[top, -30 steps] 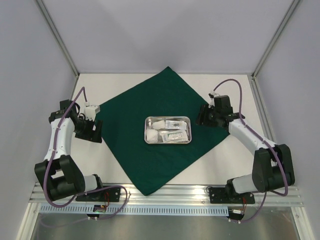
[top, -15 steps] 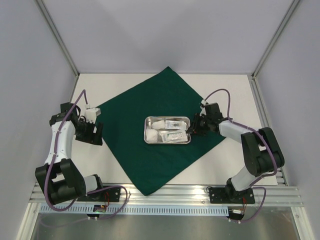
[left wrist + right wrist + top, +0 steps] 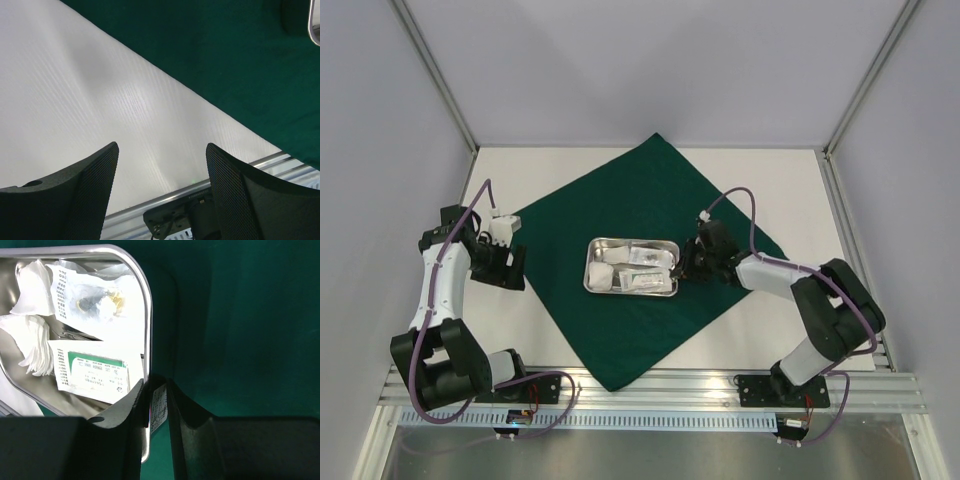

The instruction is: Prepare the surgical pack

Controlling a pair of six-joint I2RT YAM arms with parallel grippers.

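The dark green cloth (image 3: 640, 195) lies flat as a diamond on the white table. On it sits the small steel tray (image 3: 630, 241), holding white gauze (image 3: 604, 273) and clear pouches (image 3: 647, 262). My right gripper (image 3: 682, 268) is at the tray's right end. The right wrist view shows that gripper (image 3: 156, 382) shut on the tray's rim (image 3: 148, 315), one finger inside and one outside, beside the gauze (image 3: 30, 285) and a labelled pouch (image 3: 92, 371). My left gripper (image 3: 505, 262) hangs open and empty over bare table at the cloth's left corner (image 3: 225, 60).
An aluminium rail (image 3: 650, 385) with both arm bases runs along the near table edge. White walls and slanted frame posts (image 3: 435, 75) close in the back and sides. Bare white table (image 3: 800, 180) shows around the cloth.
My right gripper reached in from the right, closed on the tray's right rim, and the tray has slid left across the cloth. The left arm has stayed put.
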